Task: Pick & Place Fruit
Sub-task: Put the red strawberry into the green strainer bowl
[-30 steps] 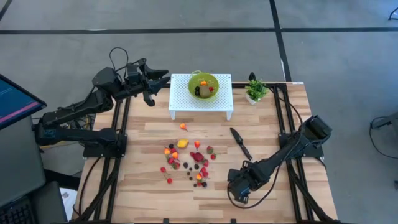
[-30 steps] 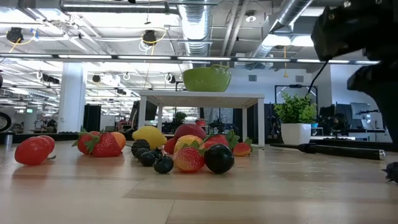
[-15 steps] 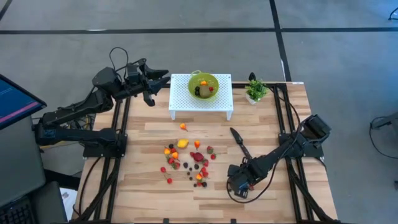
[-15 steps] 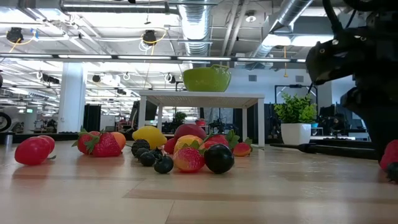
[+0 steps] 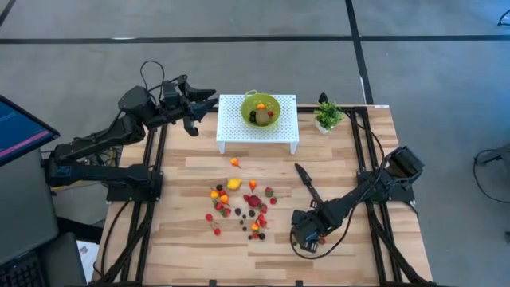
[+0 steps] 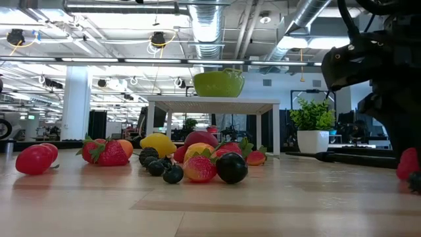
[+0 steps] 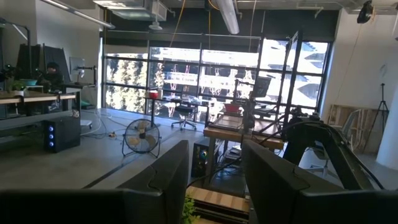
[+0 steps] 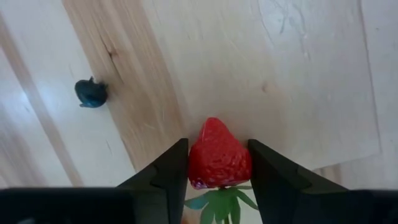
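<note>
High view: the wooden table (image 5: 199, 171) is filling the middle of the frame, with one arm coming in from each side.
Right hand (image 5: 312, 236): it is sitting low over the boards in the lower right of the high view, below the knife.
Right hand, grip: in the right wrist view both fingers (image 8: 169, 171) are pressing against the sides of a red strawberry (image 8: 219, 160), so the hand is grasping it just above the wood.
Strawberry, low view: it is showing as a red shape (image 6: 408, 163) at the far right edge of the frame, close to the table top.
Blueberry (image 8: 91, 93): a small dark berry is lying alone on the boards in the upper left of the right wrist view, apart from the strawberry.
Left hand (image 5: 203, 99): it is hanging at the upper left of the high view, just beside the white stand, with nothing between its fingers (image 7: 163, 177); a gap is showing between them in the left wrist view, so it is released.
Fruit pile (image 5: 239, 203): red, orange, yellow and dark pieces are lying scattered in the centre of the high view, left of the right hand.
Green bowl (image 5: 260, 109): it is standing on the white stand (image 5: 231, 127) at upper centre, with a few pieces of fruit inside.
Knife (image 5: 308, 182): the black knife is lying on the table right of the pile.
Potted plant (image 5: 327, 115): it is standing right of the stand, near the table's far edge.
</note>
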Controlling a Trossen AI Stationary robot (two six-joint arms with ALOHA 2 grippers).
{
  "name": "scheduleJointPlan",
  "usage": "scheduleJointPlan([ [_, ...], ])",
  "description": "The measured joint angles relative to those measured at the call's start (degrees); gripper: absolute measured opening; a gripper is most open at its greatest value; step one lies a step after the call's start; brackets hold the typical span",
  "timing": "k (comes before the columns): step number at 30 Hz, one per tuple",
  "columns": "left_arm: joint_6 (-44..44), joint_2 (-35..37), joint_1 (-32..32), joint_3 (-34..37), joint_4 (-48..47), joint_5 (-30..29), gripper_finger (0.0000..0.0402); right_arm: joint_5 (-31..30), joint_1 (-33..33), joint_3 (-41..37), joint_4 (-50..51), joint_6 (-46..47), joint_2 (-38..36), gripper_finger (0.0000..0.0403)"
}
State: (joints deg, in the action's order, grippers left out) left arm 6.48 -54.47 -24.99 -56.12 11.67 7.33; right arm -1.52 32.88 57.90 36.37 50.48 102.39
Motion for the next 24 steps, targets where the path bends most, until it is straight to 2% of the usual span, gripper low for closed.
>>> scheduleJointPlan([
  [9, 0.0, -0.01, 0.0, 0.0, 0.01, -0.02, 0.0142, -0.1, -0.12, 0.01, -0.43, 0.08, 0.01, 0.0179],
  [19, 0.0, 0.0, 0.0, 0.01, 0.0, -0.01, 0.0142, 0.52, -2.68, 0.01, -0.66, 0.1, 0.02, 0.0131],
  [24, 0.0, 0.01, 0.01, 0.01, 0.0, -0.01, 0.0142, -0.69, -4.04, 0.04, -2.93, -2.07, 0.11, 0.0152],
])
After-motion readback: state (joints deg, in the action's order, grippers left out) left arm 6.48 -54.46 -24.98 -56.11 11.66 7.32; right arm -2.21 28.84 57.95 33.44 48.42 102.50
